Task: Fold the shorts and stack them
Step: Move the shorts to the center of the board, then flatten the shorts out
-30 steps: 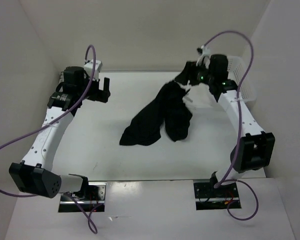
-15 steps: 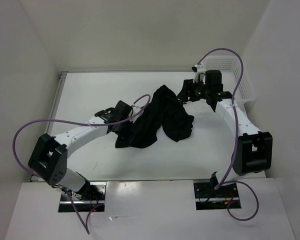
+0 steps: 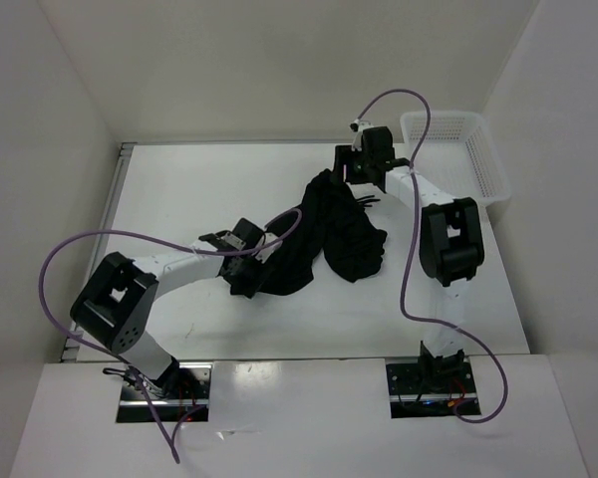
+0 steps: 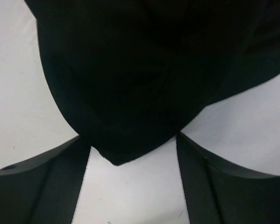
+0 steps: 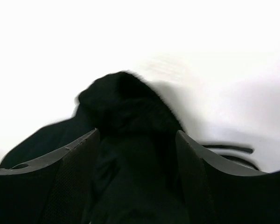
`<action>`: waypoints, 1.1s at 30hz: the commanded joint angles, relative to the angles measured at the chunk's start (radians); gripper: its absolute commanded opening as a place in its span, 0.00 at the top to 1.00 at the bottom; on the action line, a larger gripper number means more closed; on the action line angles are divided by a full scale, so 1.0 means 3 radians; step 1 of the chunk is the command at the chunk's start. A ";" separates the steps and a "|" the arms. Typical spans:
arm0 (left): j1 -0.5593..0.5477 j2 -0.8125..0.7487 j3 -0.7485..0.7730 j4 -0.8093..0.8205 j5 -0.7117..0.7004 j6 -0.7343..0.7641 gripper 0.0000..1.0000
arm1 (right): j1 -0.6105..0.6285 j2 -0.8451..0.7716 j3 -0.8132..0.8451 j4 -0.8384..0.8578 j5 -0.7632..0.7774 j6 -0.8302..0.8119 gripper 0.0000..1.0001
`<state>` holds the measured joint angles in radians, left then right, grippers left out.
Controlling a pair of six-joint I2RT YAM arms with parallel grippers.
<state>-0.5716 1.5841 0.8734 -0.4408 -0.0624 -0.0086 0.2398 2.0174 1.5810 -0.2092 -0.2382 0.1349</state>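
The shorts (image 3: 329, 234) are lying in a crumpled, uneven heap near the middle of the desk (image 3: 179, 189), with one end rising towards the far side and the legs spilling towards the near side. No clean fold is showing and nothing is stacked, so I am judging the task to be at an early stage: spreading flat, folding and placing are all left to do. The right end effector (image 5: 136, 133) is sitting at the far, raised end of the heap, and its wrist view is showing a bunch of fabric beyond its parted fingers, so it appears to be open above the shorts there, not yet grasping them. The left end effector (image 4: 133, 140) is resting at the near-left edge, its jaws standing apart with one corner of the cloth lying loose between them, not pinched. The left arm is stretching low across the desk from its base, while the right arm is bending at the elbow and reaching back towards the far side. A white mesh basket (image 3: 490, 164) is standing in the far right corner, well apart from the cloth
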 commanded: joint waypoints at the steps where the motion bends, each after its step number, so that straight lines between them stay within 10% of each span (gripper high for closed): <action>1: -0.0002 0.0134 -0.0048 0.0186 -0.0053 0.0029 0.26 | 0.0004 0.0218 0.0247 0.0207 0.0395 0.0021 0.28; 8: -0.0002 0.0257 0.0070 0.0191 -0.0053 0.0029 0.82 | 0.0004 0.0531 0.0288 0.0253 0.0258 -0.0173 0.30; 11: -0.0002 0.0257 0.0100 0.0226 -0.0170 0.0029 1.00 | 0.0034 0.0607 0.0339 0.0288 0.0221 -0.0143 0.56; 15: 0.0131 0.0257 0.0421 0.0227 -0.0288 0.0029 1.00 | 0.0065 0.0577 0.0523 0.0253 0.0252 -0.0183 1.00; 26: 0.1164 0.0187 0.1817 0.0518 -0.1034 0.0029 1.00 | 0.0035 0.0030 0.2026 -0.0396 -0.0601 -0.0638 1.00; 33: 0.1205 -0.0345 0.1513 0.0253 -0.1147 0.0029 0.99 | -0.0205 -0.0675 0.1169 -0.0841 -0.1000 -0.1113 1.00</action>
<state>-0.2005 1.5574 1.3727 -0.3107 -0.3717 -0.0032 0.2295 1.9022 2.0277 -0.3683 -0.4496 -0.1066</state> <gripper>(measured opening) 0.017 0.025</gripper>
